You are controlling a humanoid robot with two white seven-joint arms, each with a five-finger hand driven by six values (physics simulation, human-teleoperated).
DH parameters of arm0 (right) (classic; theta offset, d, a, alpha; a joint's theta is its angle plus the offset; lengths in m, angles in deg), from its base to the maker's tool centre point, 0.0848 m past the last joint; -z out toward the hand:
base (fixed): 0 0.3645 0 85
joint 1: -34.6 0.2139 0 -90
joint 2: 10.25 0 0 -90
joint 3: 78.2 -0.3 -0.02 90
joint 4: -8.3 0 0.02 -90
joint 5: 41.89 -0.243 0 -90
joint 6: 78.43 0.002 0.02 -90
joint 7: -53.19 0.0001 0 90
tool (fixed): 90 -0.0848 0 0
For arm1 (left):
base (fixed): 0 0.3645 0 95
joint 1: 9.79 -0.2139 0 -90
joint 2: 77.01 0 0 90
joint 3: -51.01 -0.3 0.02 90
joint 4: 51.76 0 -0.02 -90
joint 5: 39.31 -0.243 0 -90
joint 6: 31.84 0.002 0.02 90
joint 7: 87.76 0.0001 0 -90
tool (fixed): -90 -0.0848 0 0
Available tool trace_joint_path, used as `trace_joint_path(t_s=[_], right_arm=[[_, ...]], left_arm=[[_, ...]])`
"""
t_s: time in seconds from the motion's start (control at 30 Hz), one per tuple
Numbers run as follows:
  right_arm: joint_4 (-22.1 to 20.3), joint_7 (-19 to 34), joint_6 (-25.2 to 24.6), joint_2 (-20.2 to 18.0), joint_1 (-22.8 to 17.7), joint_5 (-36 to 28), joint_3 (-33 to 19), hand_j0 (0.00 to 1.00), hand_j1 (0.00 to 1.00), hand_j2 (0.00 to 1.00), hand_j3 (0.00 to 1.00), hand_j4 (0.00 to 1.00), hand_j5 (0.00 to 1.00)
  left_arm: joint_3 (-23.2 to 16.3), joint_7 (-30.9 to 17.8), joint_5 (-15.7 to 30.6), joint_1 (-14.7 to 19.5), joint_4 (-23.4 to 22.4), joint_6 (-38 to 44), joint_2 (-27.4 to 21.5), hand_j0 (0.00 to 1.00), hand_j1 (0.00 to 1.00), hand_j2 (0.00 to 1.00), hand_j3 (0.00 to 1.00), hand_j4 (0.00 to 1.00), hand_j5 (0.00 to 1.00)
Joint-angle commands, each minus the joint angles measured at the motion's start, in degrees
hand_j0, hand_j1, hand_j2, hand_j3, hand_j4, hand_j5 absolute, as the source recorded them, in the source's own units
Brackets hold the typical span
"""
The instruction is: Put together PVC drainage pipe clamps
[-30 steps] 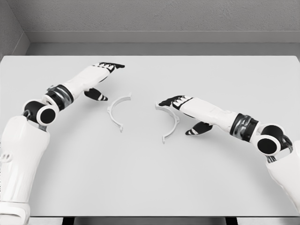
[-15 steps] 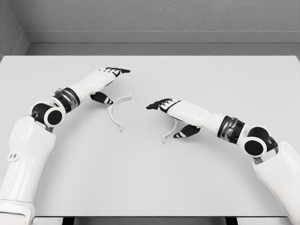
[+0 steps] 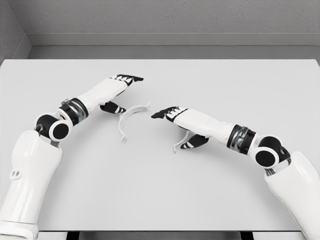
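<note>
Two thin white half-ring clamp pieces lie flat on the table. The left clamp half curves from near my left thumb down toward the table's middle. My left hand hovers just left of and behind it, fingers stretched out, thumb tip at the piece's upper left edge, holding nothing. The right clamp half is mostly hidden under my right hand; only its lower end shows. That hand is flat and open above it, fingertips pointing left toward the other piece.
The work surface is a plain light-grey table. A grey wall runs behind its far edge, with a corner at the far left. Nothing else lies on the table.
Both hands moved inward toward each other. The left clamp half has slid and turned, its upper end now further right. My right hand has moved left over the right clamp half, covering more of it.
</note>
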Motion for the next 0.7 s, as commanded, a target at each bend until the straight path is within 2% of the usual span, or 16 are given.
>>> trace_joint_path(t_s=[0.0,0.23,0.5,0.67], right_arm=[[0.45,-0.04,-0.06,0.10,0.00,-0.21,0.13,1.00,1.00,1.00,1.00,1.00,1.00],[0.80,-0.04,-0.06,0.19,0.00,-0.12,0.22,1.00,1.00,1.00,1.00,1.00,1.00],[0.80,-0.13,-0.06,0.63,0.09,0.23,0.22,1.00,1.00,1.00,1.00,1.00,1.00],[0.80,-0.13,-0.06,0.80,0.18,0.31,0.22,1.00,1.00,1.00,1.00,1.00,1.00]], left_arm=[[0.09,0.03,0.29,-0.09,1.12,0.15,0.03,1.00,1.00,1.00,1.00,1.00,1.00],[0.88,0.03,0.38,-0.62,2.70,0.24,-0.14,1.00,1.00,1.00,1.00,1.00,1.00],[1.32,0.03,0.29,0.09,-0.11,0.68,-0.67,1.00,1.00,1.00,1.00,1.00,1.00],[0.79,0.03,0.29,-0.35,-0.38,0.68,-0.67,1.00,1.00,1.00,1.00,1.00,1.00]])
